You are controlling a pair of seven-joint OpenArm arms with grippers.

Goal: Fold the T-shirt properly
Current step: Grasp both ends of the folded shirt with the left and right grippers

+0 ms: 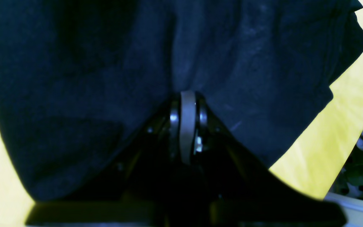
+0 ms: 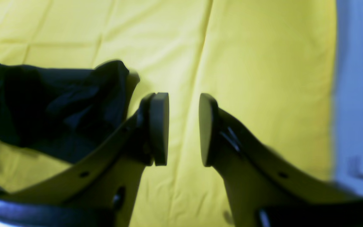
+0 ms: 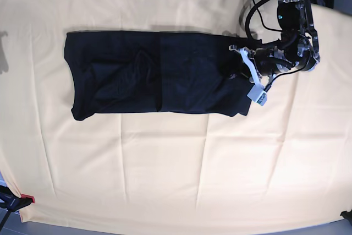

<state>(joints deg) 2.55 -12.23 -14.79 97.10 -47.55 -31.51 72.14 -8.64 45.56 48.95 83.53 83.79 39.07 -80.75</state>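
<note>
**A:** The left hand [image 1: 187, 94] is pinched tight on the T-shirt [image 3: 154, 72] — pads together with dark cloth bunched up around them, right at the garment's end nearest that arm.

**B:** And the shirt itself lies flat across the yellow-covered surface [image 3: 176, 169], already narrowed into a long dark band, sleeves seemingly tucked in.

**A:** So I judge this as the grab before a crosswise fold — that end has to be carried over toward the far end.

**B:** The right hand [image 2: 184, 129]?

**A:** Standing apart, pads with a clear gap, nothing between them — just yellow cloth below and a dark corner of fabric off to one side. It isn't visible in the base view.

**B:** Next move, then?

**A:** Lift without dragging the lower layers, I'd say, and lay the edge down square.
</note>
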